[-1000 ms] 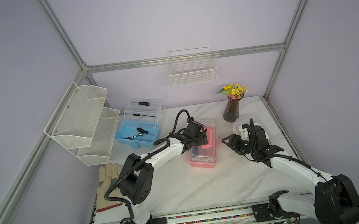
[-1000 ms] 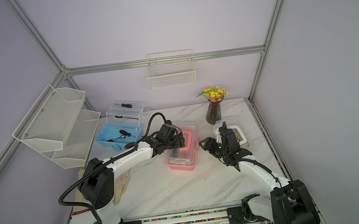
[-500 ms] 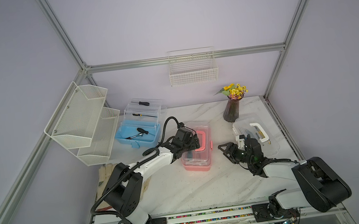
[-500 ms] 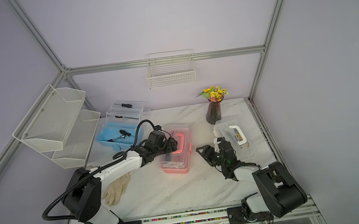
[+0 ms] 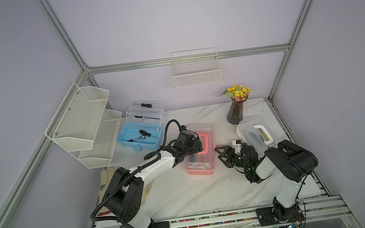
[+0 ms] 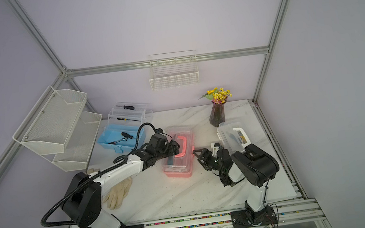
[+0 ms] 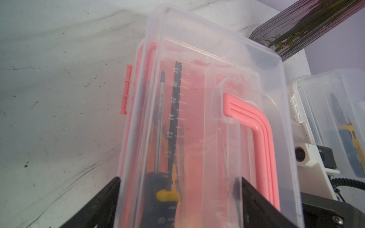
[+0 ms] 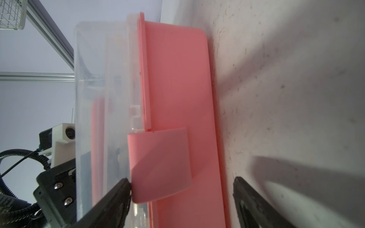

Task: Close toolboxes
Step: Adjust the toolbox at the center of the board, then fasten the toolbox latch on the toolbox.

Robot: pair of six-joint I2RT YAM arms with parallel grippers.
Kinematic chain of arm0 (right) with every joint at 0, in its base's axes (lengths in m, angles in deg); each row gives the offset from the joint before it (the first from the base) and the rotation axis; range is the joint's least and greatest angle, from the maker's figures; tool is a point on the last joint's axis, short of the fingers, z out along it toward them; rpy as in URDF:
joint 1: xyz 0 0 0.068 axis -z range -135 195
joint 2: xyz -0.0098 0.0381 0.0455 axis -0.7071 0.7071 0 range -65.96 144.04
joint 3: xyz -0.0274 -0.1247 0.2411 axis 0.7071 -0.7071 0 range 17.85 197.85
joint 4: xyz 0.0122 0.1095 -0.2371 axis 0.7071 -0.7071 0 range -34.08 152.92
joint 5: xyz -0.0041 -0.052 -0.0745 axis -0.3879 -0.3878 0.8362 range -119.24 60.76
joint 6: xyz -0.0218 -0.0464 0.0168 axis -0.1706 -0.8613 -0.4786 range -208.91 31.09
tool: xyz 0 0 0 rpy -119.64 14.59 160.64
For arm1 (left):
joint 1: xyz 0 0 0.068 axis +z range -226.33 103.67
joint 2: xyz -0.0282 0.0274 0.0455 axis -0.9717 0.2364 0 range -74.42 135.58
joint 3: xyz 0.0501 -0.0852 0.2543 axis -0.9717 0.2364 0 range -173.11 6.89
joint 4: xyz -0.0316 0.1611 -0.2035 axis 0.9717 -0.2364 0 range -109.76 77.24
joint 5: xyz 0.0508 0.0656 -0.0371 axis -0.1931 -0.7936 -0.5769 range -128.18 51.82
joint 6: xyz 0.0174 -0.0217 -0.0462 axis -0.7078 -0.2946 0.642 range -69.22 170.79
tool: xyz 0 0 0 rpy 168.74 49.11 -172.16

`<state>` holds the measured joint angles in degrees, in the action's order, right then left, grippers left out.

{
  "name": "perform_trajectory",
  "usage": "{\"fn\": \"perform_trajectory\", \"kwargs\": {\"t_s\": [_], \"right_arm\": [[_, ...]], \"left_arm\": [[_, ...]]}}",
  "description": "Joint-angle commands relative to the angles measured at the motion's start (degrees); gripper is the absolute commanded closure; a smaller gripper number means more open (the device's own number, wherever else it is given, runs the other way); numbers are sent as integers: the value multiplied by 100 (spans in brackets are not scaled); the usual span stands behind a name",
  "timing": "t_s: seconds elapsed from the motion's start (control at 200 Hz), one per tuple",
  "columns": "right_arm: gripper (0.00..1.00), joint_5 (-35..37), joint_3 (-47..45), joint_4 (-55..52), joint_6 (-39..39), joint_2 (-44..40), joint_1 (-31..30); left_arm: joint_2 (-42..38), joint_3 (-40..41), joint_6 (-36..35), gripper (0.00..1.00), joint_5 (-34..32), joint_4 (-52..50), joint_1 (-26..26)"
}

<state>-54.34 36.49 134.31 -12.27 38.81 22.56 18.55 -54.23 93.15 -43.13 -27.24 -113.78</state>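
Pink toolbox (image 5: 200, 172) sits mid-worktop (image 5: 186, 194), long side running front to back. Clear lid (image 7: 197, 59) is down over the pink base, with the pink handle (image 7: 256, 128) lying flat in its recess. A screwdriver (image 7: 161, 118) and a black ruler (image 7: 176, 102) show through the lid.

Left claw (image 5: 198, 147) is low over the middle of that lid. Its jaws are spread wide and astride a strip of the lid, one finger (image 7: 110, 193) along the outer edge and the other beside the handle. Whether they actually squeeze the plastic, I cannot tell.

Right claw (image 5: 221, 157) is at the box's right flank, level with the pink latch (image 8: 160, 163). The jaws gape and hold nothing. One fingertip (image 8: 122, 189) touches the latch's corner at the lid seam, and the other is well clear over bare worktop. Cannot tell if the latch is snapped home.

Blue toolbox (image 5: 139, 140) is at the back left, wide open with its clear trays stepped up and back and tools lying loose in the base.

White toolbox (image 5: 247, 128) is at the right, its clear lid down and white handle (image 5: 263, 134) flat. It sits just in front of the vase (image 5: 235, 112) of yellow flowers.

Work gloves (image 6: 118, 193) lie at the front left beneath the left arm. A mesh shelf (image 5: 83, 122) is fixed on the left wall and a wire basket (image 5: 197, 75) on the back wall.
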Motion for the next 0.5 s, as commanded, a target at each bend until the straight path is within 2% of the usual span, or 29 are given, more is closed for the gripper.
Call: {"fn": "perform_trajectory", "kwargs": {"t_s": [0.0, 0.225, 0.495], "right_arm": [[15, 120, 53, 1233, 523, 287, -159], [14, 431, 204, 1788, 790, 532, -527], [16, 549, 181, 2028, 1059, 499, -579]], "left_arm": [[178, 347, 377, 15, 300, -1358, 15], [190, 320, 413, 15, 319, -1356, -8], [188, 299, 412, 15, 302, -1356, -35]]}}
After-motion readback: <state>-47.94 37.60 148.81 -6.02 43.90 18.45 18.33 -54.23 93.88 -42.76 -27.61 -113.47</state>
